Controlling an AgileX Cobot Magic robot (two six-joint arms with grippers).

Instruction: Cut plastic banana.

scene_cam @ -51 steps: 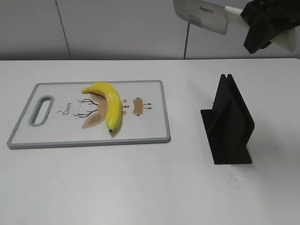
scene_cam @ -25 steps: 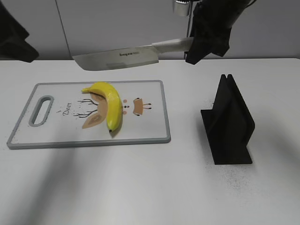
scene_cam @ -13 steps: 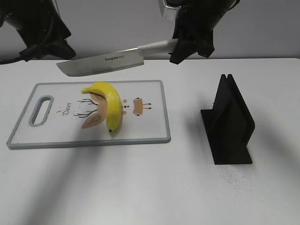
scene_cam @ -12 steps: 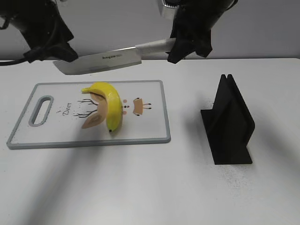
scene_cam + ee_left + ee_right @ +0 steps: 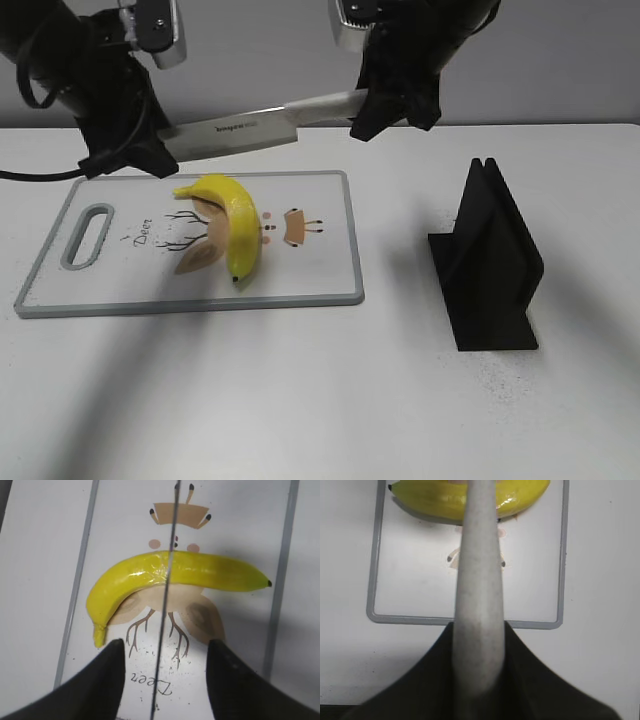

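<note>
Positioning step: the right gripper (image 5: 365,115) clamps the knife (image 5: 240,128) handle; the left gripper (image 5: 162,680), jaws apart, straddles the blade tip above the banana (image 5: 235,220) on the cutting board (image 5: 320,285). Next: lower the blade squarely.

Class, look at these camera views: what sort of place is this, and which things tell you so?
Probably a robot lab tabletop staged as a kitchen: a bare white table, a cutting board with a plastic banana, and a black knife stand.
</note>
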